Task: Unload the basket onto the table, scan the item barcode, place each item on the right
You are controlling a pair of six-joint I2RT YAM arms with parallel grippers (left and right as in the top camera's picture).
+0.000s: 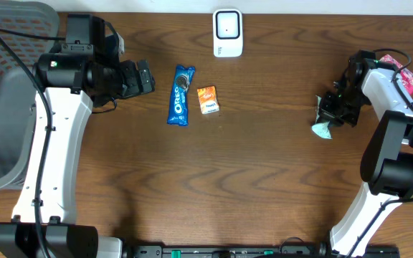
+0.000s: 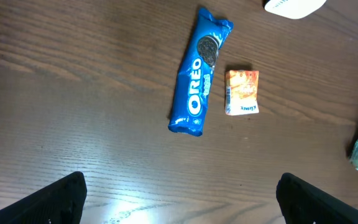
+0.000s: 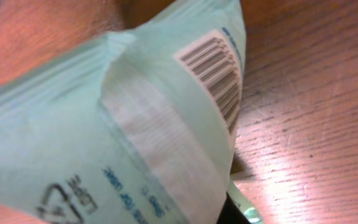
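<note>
The right claw [image 1: 333, 115] is pinched shut on the pale green packet [image 1: 322, 130] at the surface's [image 1: 264, 179] right side, well apart from the white scanner [image 1: 227, 32]. Carry it over with the barcode [image 3: 219, 74] facing the scanner's window and the film kept flat (it looks prone to creasing). The left claw [image 1: 142, 77] gapes wide, empty.

White capitals spell OREO along the blue packet [image 2: 199, 71]. Just right of it, the small print on the orange packet [image 2: 242, 92] is too fine to read. Well to the right of the blue packet, the pale green packet [image 3: 135, 124] bears a barcode [image 3: 219, 71], a recycling triangle [image 3: 61, 202] and blue print that cannot be read.
</note>
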